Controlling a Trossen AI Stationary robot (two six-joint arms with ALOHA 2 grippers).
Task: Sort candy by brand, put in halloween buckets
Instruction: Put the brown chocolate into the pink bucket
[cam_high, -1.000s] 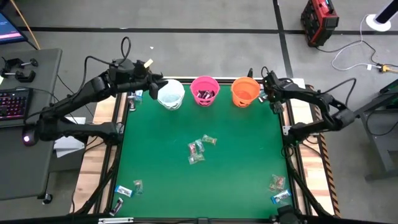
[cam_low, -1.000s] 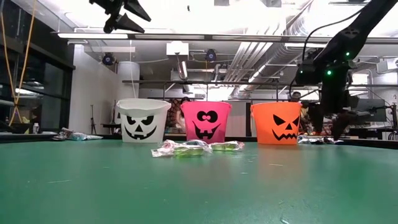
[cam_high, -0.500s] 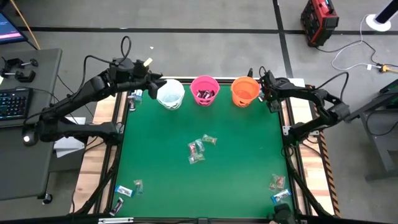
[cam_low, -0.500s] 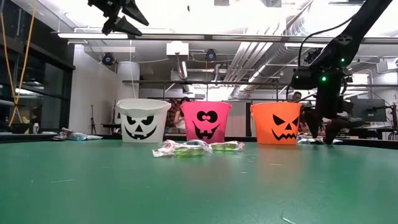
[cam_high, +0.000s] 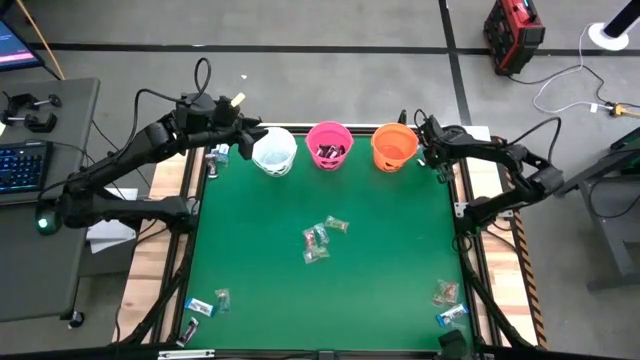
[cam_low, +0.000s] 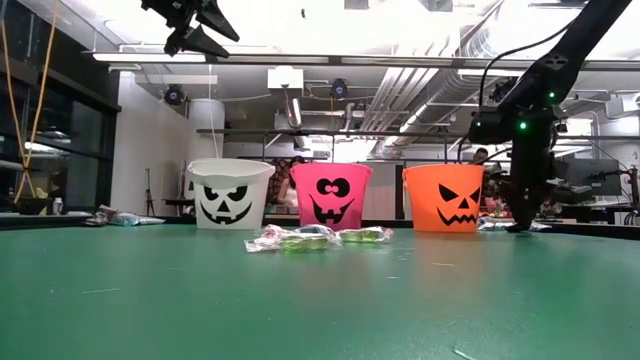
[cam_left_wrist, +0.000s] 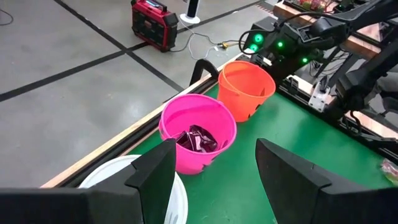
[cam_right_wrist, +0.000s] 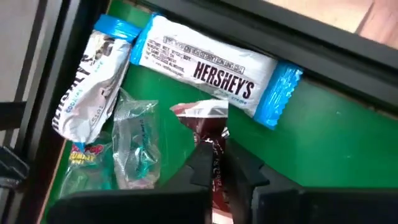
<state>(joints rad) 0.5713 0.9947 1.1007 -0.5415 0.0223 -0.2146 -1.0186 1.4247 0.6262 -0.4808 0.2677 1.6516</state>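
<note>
Three halloween buckets stand along the table's far edge: white (cam_high: 274, 152), pink (cam_high: 329, 145) with dark reddish candy (cam_left_wrist: 196, 138) inside, and orange (cam_high: 394, 146). My left gripper (cam_high: 252, 135) hangs open high above the white bucket (cam_left_wrist: 124, 180). My right gripper (cam_high: 432, 156) is down in the far right corner beside the orange bucket (cam_low: 443, 197), shut on a reddish-brown wrapped candy (cam_right_wrist: 208, 121). That candy lies among a white Hershey's bar with blue ends (cam_right_wrist: 205, 65), another white-and-blue bar (cam_right_wrist: 93, 81) and a clear-wrapped sweet (cam_right_wrist: 140, 146). My right gripper pinches the reddish-brown candy between its two fingertips (cam_right_wrist: 200, 160), on the wrapper's nearer part (cam_right_wrist: 216, 149). The fingers come from above, slanting steeply down. The candy's other end (cam_right_wrist: 202, 111) lies on the green table next to the Hershey's bar.
More candy lies in a small heap mid-table (cam_high: 320, 240), at the near left corner (cam_high: 205, 305), the near right corner (cam_high: 448, 302) and the far left corner (cam_high: 217, 153). A dark frame rail (cam_right_wrist: 37, 74) borders the table close to my right gripper.
My right gripper stood open over the corner candy and has now shut on the reddish-brown piece. The left arm has kept still.
</note>
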